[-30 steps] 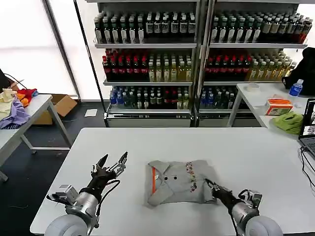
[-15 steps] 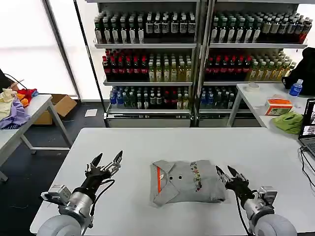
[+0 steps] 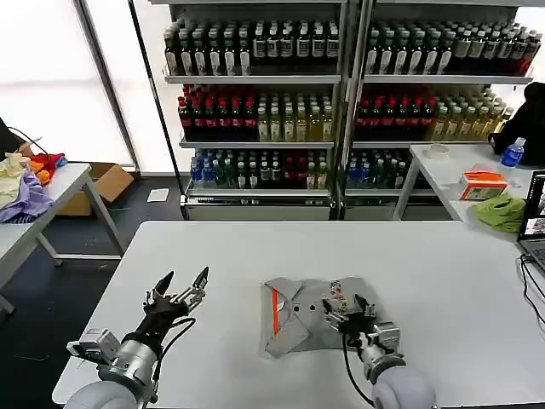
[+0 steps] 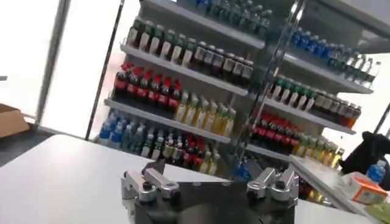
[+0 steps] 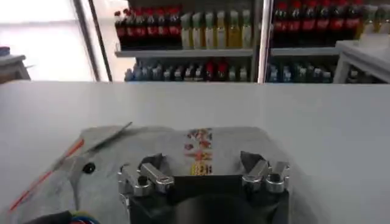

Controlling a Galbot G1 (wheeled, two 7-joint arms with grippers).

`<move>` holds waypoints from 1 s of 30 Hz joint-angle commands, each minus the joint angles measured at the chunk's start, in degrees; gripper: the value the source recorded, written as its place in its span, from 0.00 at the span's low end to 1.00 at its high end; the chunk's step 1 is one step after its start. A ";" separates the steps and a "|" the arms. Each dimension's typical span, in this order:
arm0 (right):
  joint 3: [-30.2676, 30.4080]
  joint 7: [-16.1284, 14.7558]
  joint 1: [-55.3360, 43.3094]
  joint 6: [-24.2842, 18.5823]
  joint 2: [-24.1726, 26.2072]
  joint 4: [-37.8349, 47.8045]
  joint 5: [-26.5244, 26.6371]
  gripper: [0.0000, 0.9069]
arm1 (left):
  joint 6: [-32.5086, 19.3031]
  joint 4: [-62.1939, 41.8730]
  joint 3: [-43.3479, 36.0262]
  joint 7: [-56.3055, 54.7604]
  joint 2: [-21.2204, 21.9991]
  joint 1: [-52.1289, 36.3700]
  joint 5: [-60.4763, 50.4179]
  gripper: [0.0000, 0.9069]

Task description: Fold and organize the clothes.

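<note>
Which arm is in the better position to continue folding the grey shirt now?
Probably the right. Its tool is open directly above the folded grey collared cotton shirt, near the chest print. The left tool hangs open over bare white table, apart from the shirt.

One grey collared shirt (image 3: 302, 315) lies folded into a compact, roughly rectangular bundle on the white surface (image 3: 255, 256), near the middle of its near half. The collar faces up at the bundle's left end, showing an orange-red inner neckband and dark buttons. A small multicoloured print runs across the chest. The fabric lies flat, with slightly uneven edges
</note>
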State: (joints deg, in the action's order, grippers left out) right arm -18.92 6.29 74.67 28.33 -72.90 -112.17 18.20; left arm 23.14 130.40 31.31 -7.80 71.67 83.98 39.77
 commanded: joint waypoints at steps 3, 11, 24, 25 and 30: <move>0.66 1.74 0.06 -4.35 -0.78 -5.85 -2.34 1.00 | -0.07 0.46 -0.43 0.12 -0.27 0.51 -0.51 1.00; -20.81 -5.37 10.83 -14.58 2.43 -16.09 5.63 1.00 | -0.47 0.59 0.35 1.04 -0.85 0.95 -2.15 1.00; -36.09 -12.28 20.13 -27.49 -0.96 -12.09 8.58 1.00 | -4.67 0.38 6.62 9.19 -1.70 5.41 -6.67 1.00; -34.38 -12.83 20.66 -29.07 -1.27 -11.45 8.09 1.00 | -5.72 0.22 7.76 11.89 -1.42 5.98 -7.85 1.00; -30.44 -13.14 21.97 -33.67 -3.08 -10.13 2.76 1.00 | -10.65 0.30 11.25 18.64 0.93 7.19 -13.12 1.00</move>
State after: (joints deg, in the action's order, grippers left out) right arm -46.56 -3.06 91.12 6.95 -73.20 -123.12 24.64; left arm 19.09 130.53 36.47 -1.08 70.53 88.44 34.32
